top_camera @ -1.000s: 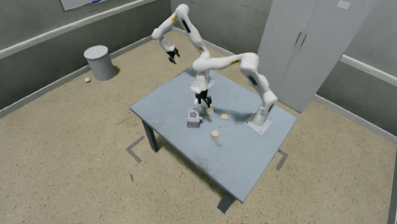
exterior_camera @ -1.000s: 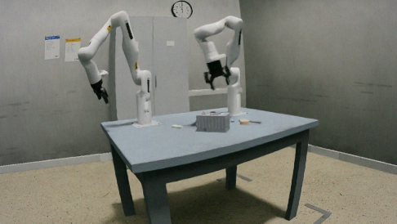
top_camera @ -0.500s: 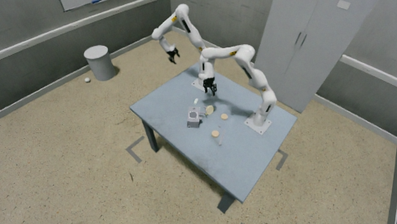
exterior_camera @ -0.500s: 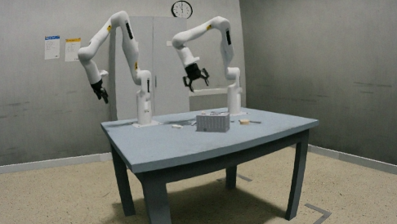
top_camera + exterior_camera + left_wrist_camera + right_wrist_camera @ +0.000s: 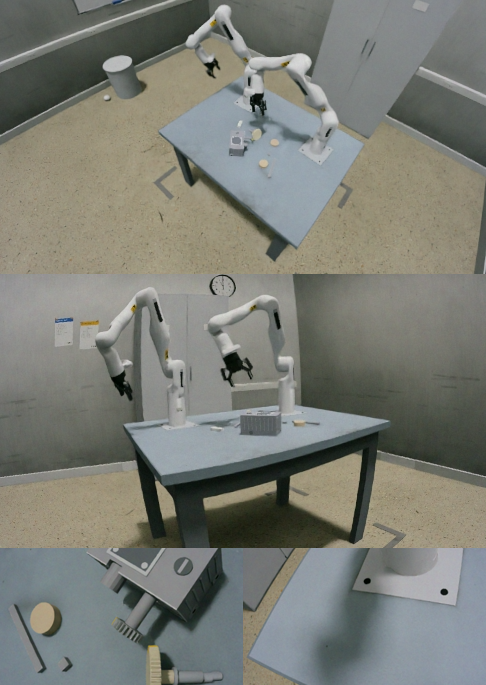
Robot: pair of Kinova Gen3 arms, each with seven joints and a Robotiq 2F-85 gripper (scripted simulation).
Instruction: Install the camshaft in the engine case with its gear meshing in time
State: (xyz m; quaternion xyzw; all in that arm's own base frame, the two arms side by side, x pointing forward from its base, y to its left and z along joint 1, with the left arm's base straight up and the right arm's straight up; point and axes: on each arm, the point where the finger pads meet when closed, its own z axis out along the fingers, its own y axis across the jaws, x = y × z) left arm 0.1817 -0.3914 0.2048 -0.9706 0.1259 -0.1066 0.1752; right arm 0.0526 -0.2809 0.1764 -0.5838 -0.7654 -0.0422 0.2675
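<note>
Left fingers [image 5: 264, 106] [image 5: 248, 369] and right fingers [image 5: 211, 72] [image 5: 129, 394] gape, released; tan disc [image 5: 263, 163] [image 5: 299, 423] [image 5: 42, 618], grey bar [image 5: 27, 638] and small block [image 5: 64, 664] lie near the engine case [image 5: 237, 148] [image 5: 260, 424] [image 5: 165, 581].

My left wrist looks down close on the case [image 5: 237, 143] [image 5: 260, 424] [image 5: 171, 575]; top and exterior share it from afar.

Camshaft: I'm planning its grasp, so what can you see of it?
The camshaft lies loose on the table, apart from the engine case, with no gripper on it. Its tan, toothed gear stands on edge, yellow-marked on top; material unclear. A tan hub and grey collar lead to a matte grey, stepped shaft. The left wrist view crops the gear's bottom.
</note>
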